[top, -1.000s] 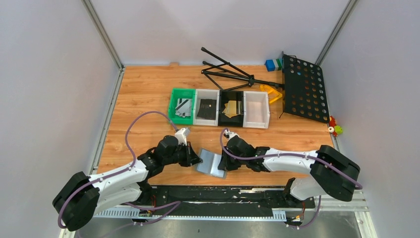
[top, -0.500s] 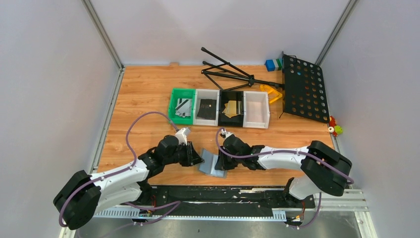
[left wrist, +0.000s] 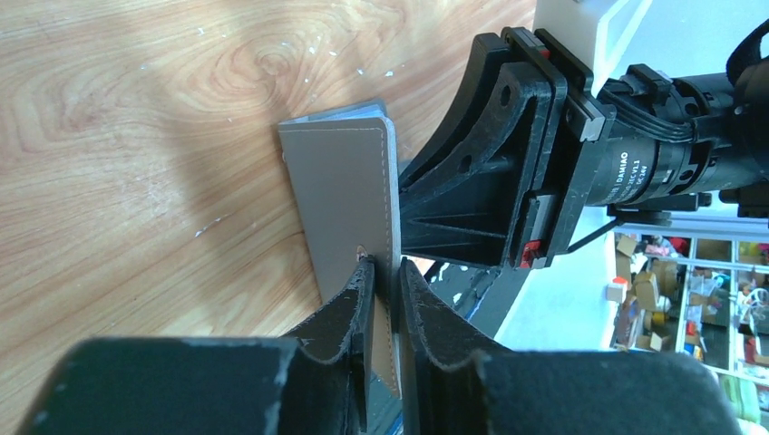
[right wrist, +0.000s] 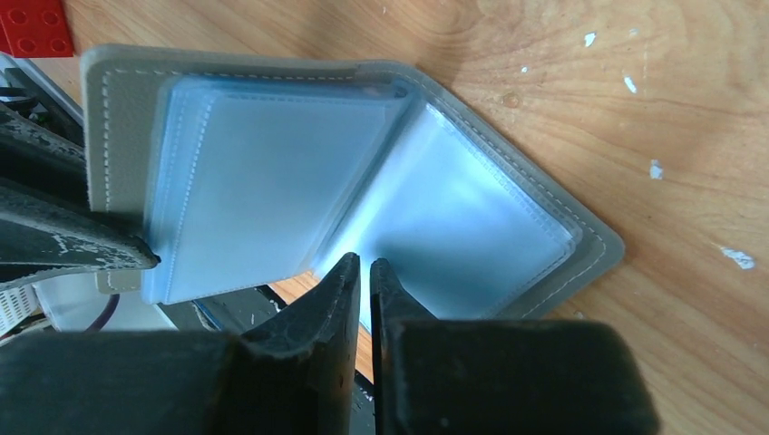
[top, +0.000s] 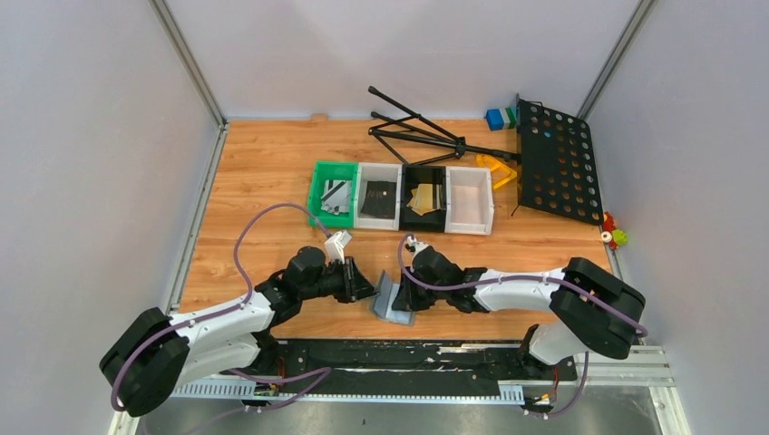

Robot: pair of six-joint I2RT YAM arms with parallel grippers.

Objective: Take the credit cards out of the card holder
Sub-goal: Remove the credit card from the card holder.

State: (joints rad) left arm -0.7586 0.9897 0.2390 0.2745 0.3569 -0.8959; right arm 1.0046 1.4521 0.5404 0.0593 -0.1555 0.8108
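Wooden planking of the table is filling the top view, with a row of trays sitting across its middle. The green tray is holding silvery-grey cards, the white tray next to it is holding a black card, and the black tray is holding gold cards. Nearer the arms, the card holder is standing half open on the table between the left gripper and the right gripper.

From the left wrist, the left gripper is pinching the edge of the grey cover of the card holder, which is standing on edge between its two fingers. The right gripper is looming just behind the holder.

From the right wrist, the card holder is lying spread open, showing its clear sleeves. The right gripper is resting with its jaws almost together at the crease of the sleeves; whether it is nipping a sleeve cannot be told. A red block is peeking in at the top left corner.

Compared with a second ago, the holder's left cover is now standing steeper, the left gripper is sitting further right, and the trays' contents are looking unchanged.
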